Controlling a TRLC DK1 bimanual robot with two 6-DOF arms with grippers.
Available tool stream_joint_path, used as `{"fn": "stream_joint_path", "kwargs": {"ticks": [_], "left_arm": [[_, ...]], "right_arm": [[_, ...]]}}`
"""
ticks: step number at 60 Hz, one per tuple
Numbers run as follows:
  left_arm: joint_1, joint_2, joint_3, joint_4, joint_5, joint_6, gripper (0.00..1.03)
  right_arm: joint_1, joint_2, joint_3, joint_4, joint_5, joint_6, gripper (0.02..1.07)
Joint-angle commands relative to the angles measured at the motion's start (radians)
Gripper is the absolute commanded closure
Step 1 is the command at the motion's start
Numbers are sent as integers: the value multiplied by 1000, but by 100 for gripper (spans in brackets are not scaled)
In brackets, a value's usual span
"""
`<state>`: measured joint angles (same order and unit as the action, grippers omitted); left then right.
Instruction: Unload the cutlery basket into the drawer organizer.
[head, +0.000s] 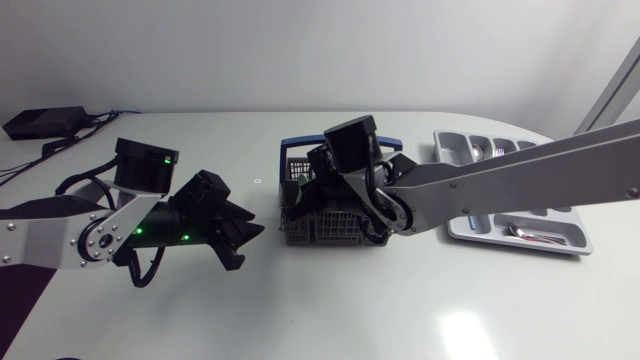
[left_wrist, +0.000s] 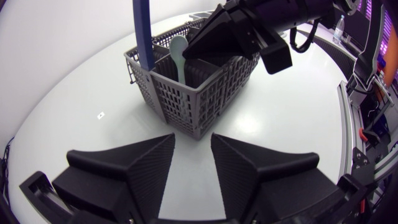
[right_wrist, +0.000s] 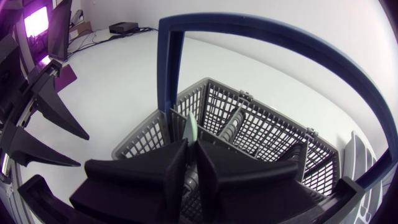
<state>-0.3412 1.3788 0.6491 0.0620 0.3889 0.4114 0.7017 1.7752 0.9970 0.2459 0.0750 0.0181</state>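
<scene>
**Item: cutlery basket, one piece in hand**

1. Basket (left_wrist: 186, 102): grey mesh with a blue handle (right_wrist: 168, 68). We record it upright near the middle of the white table (head: 400, 300), between our two arms.
2. Spoon (right_wrist: 191, 127): pale green, standing upright in a corner compartment of the basket beside the foot of the handle.
3. Right gripper (right_wrist: 191, 149): reaches down into the basket from above. Its fingers are drawn close together and clamp the spoon's stem from both sides.
4. Left gripper (left_wrist: 193, 155): sits low over the table just beside the basket, pointing at one corner. Its fingers are spread apart and hold nothing.
5. Organizer (head: 447, 148): a grey tray with compartments on the far side of the basket from our left arm. We note some metal cutlery (head: 535, 236) lying in its near compartment.
</scene>
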Motion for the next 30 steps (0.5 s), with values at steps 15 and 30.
{"fn": "stream_joint_path", "kwargs": {"ticks": [15,30], "left_arm": [[5,-37,-34,10,13,-19,60],[8,-44,-35,10,11,-17,60]], "right_arm": [[28,-28,-67,47,2,-26,98],[67,-106,-124,87,35,-75,98]]}}
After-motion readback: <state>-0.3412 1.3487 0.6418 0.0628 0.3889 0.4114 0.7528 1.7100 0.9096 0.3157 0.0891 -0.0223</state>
